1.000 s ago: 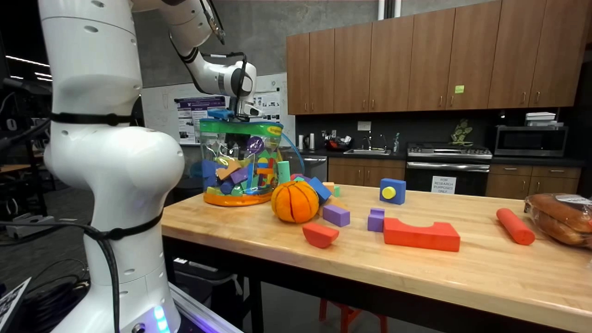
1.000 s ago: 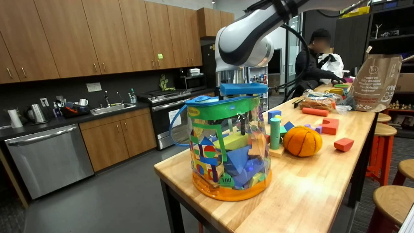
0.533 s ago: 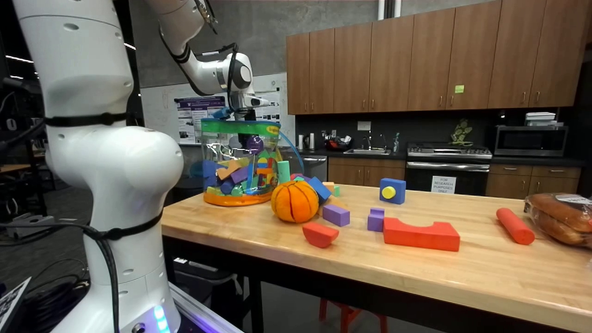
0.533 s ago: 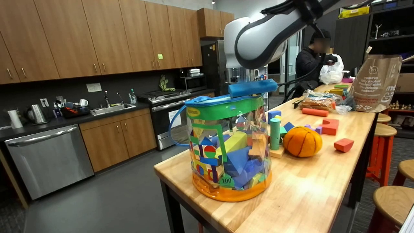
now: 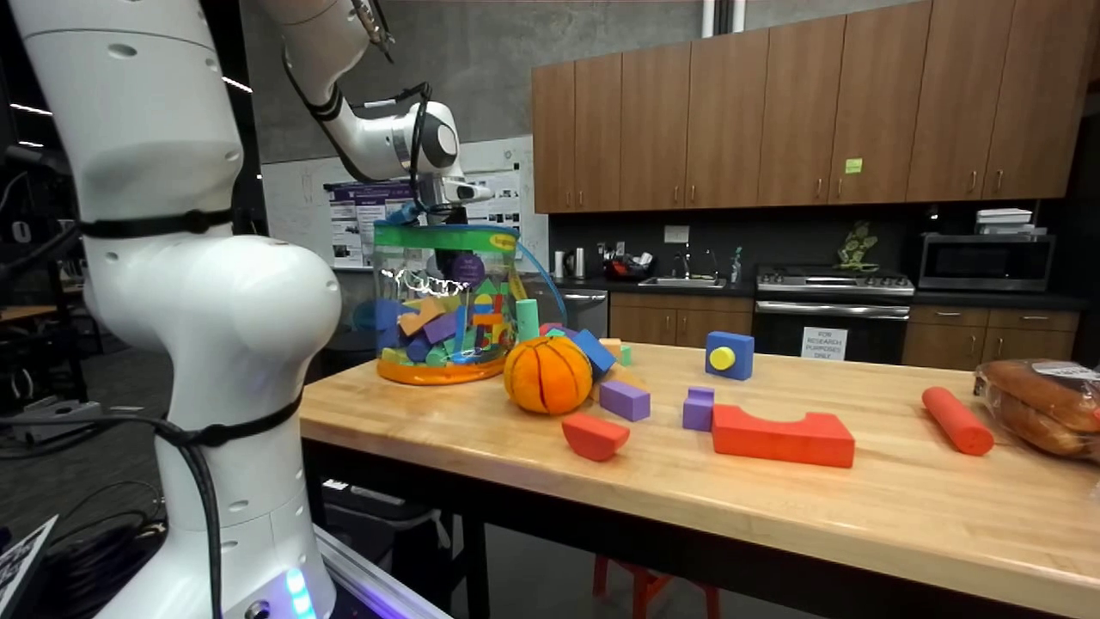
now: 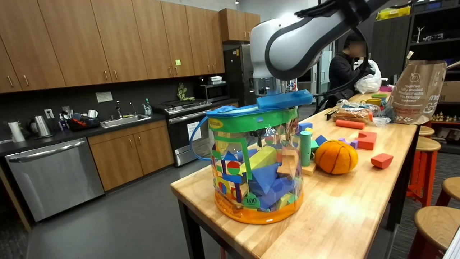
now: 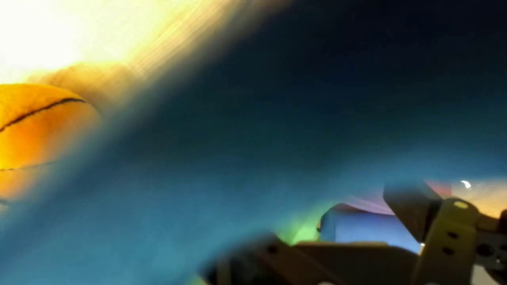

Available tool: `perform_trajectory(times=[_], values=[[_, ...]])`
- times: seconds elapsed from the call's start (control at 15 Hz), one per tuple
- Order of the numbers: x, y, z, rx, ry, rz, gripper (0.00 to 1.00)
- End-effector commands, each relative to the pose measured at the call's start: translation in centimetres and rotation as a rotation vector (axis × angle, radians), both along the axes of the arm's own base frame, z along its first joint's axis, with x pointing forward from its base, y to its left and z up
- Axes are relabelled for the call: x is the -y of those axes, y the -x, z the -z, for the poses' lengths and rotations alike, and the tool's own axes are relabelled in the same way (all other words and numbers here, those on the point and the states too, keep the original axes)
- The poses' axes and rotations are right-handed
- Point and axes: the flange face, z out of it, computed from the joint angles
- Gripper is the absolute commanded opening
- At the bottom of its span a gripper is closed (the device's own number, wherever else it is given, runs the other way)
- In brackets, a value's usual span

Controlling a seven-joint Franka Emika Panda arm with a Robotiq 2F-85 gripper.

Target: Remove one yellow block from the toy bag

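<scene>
The yellow block (image 6: 265, 157) and the toy bag (image 6: 256, 123) enclosing it sit slightly shifted from the earlier frame, perhaps nudged by the arm (image 6: 305, 45). The gripper (image 5: 448, 260) points down into the mouth, presumably to reach that block; its fingers (image 7: 410, 209) look parted, apparently gripping nothing.

The arm (image 5: 172, 146) is glossy white with bulging joints (image 5: 258, 297) and small oval caps (image 5: 122, 51). Black straps (image 5: 266, 417) cinch dark cables (image 5: 208, 499) to it; blue lights (image 5: 298, 593) mark its base (image 5: 232, 559). The end effector (image 5: 449, 260) is dark, its links (image 7: 459, 221) dotted with round fittings (image 7: 448, 251).
</scene>
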Motion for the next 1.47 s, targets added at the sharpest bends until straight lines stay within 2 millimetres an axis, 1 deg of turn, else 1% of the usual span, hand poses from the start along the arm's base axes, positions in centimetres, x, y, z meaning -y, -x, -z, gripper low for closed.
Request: perform_trajectory(times=[0.0, 0.33, 0.6, 0.87, 0.93, 1.0, 1.07, 1.4], values=[[-1.9, -0.3, 0.6, -0.005, -0.040, -0.079, 1.00], [-3.3, -0.5, 0.9, -0.023, -0.073, -0.145, 1.00], [-4.2, -1.2, 1.7, -0.073, -0.149, -0.203, 1.00], [-4.8, -1.5, 2.1, -0.131, -0.200, -0.242, 1.00], [-4.9, -1.5, 2.1, -0.141, -0.205, -0.249, 0.75], [-4.8, -1.7, 2.0, -0.148, -0.206, -0.254, 0.73], [-4.9, -1.8, 2.0, -0.154, -0.206, -0.259, 0.68], [-4.5, -2.1, 0.9, -0.154, -0.190, -0.256, 0.36]])
